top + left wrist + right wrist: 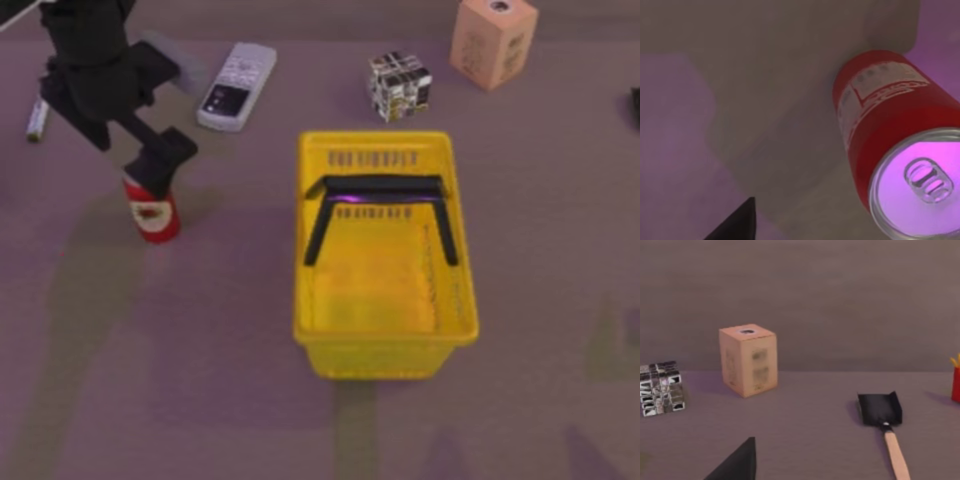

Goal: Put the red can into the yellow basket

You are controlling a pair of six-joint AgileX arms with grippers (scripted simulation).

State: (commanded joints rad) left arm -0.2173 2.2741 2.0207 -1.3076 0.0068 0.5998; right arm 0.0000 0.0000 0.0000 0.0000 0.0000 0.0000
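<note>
Hovering over the red can (155,213), left tool (160,165), yellow basket (384,345) apart.

Matte black left arm (95,75), blocky segments, tapered black jaws

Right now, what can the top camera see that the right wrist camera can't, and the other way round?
Only the top view shows the red can standing on the table's left side, with the left gripper right over it, the yellow basket in the middle, and a grey remote. Only the right wrist view shows a black shovel with a wooden handle, and a small red thing with yellow tips at the picture's edge. Both show the pink box and the shiny cube, standing apart from each other.
</note>
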